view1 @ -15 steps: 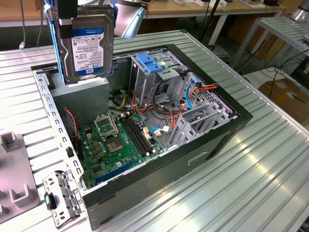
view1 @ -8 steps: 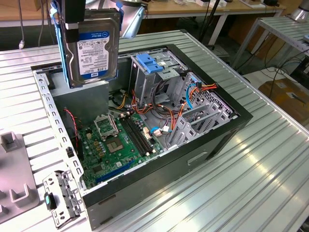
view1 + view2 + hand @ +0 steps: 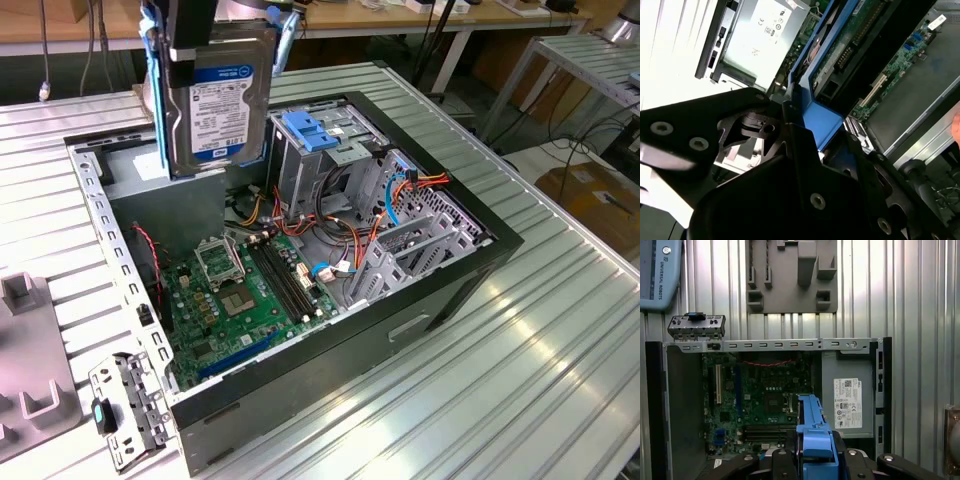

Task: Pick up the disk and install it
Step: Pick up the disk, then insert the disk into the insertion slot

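exterior view: gripper (image 3: 200, 45) is closed tight on the top end of the disk (image 3: 222, 105), which hangs upright, clear above the open computer case (image 3: 503, 238). gripping just 1 end probably leaves the lower end free to enter the case.

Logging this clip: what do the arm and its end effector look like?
The end effector is matte black, built of angular plates fastened with silver screws. In the first wrist view, a rounded light blue teach pendant carries dark printed lettering.
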You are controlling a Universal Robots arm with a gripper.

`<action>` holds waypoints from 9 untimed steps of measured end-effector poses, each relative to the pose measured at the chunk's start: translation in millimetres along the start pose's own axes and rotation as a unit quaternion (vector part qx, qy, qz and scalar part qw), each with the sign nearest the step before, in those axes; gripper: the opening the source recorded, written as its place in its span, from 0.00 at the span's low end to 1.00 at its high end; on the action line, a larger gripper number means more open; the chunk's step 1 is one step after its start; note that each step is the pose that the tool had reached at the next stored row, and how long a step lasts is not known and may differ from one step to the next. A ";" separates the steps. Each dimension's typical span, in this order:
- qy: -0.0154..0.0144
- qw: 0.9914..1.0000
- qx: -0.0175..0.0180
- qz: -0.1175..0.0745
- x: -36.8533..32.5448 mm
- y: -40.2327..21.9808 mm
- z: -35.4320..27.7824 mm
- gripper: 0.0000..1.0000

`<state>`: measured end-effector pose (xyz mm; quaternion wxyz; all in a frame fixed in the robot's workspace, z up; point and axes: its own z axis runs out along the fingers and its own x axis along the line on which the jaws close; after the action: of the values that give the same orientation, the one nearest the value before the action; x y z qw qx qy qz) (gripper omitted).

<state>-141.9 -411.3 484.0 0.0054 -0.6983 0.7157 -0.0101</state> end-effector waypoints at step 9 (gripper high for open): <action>0.000 1.000 0.000 0.000 0.0 -2.8 0.0 0.37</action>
<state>-139.1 -411.3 484.1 0.0053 -0.6983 0.7157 -0.0101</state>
